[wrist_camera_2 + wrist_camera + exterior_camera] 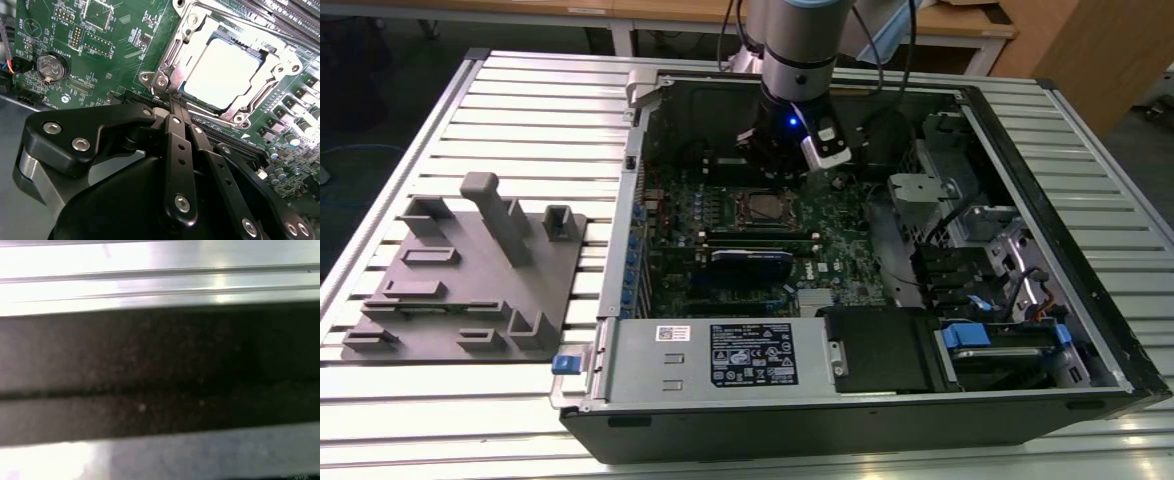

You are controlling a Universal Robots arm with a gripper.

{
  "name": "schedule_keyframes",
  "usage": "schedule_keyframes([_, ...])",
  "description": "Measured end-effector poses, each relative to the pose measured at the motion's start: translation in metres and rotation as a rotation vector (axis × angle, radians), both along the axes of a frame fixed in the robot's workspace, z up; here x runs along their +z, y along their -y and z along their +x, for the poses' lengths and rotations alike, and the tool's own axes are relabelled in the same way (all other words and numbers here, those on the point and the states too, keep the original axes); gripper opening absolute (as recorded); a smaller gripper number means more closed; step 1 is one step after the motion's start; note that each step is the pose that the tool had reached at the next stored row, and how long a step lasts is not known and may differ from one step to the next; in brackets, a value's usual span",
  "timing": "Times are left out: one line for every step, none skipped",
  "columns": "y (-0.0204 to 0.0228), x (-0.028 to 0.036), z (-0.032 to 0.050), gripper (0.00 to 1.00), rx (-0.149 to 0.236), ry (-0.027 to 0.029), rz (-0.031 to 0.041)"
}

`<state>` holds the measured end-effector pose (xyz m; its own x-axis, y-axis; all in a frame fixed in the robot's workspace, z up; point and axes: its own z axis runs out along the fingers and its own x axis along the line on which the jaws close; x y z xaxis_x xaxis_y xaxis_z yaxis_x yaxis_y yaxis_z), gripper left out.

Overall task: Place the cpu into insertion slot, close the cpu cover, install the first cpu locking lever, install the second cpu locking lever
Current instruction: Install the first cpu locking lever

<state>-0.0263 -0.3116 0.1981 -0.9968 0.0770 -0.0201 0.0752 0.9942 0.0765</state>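
A: Second wrist view puts the pincer with its fingers pressed together, holding nothing, the tips touching or nearly touching the near corner of the cpu cover.

B: Where does the cpu lie from it?

A: Just ahead of the tips, lying flat in the insertion slot, its pale face showing through the cover's cut-out middle. The cover appears folded down over it.

B: And from outside?

A: Exterior view shows the pincer low inside the computer case, just beyond the slot.

cpu in insertion slot, under cpu cover; claw beside.
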Motion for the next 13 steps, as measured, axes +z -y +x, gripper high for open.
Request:
schedule_keyframes([0.0000,-0.0002,0.0000,0.11,0.000,0.0000,-0.0014])
schedule_keyframes([-0.0001,-0.0004,0.0001,0.11,0.000,0.0000,-0.0023])
schedule_keyframes([-0.0001,-0.0005,0.0001,0.11,0.000,0.0001,-0.0032])
schedule_keyframes([-0.0001,-0.0005,0.0001,0.11,0.000,0.0001,-0.0038])
schedule_keyframes([-0.0001,-0.0007,0.0001,0.11,0.000,0.0001,-0.0047])
schedule_keyframes([-0.0001,-0.0009,0.0001,0.11,0.000,0.0002,-0.0059])
schedule_keyframes([-0.0001,-0.0010,0.0001,0.11,0.000,0.0001,-0.0067])
schedule_keyframes([-0.0001,-0.0011,0.0001,0.11,0.000,0.0001,-0.0077])
schedule_keyframes([-0.0001,-0.0012,0.0002,0.11,0.000,0.0001,-0.0082])
schedule_keyframes([-0.0001,-0.0012,0.0002,0.11,0.000,0.0001,-0.0083])
schedule_keyframes([-0.0001,-0.0012,0.0002,0.11,0.000,0.0001,-0.0083])
schedule_keyframes([-0.0001,-0.0013,0.0002,0.11,0.000,0.0000,-0.0081])
schedule_keyframes([-0.0001,-0.0013,0.0003,0.11,0.000,-0.0001,-0.0076])
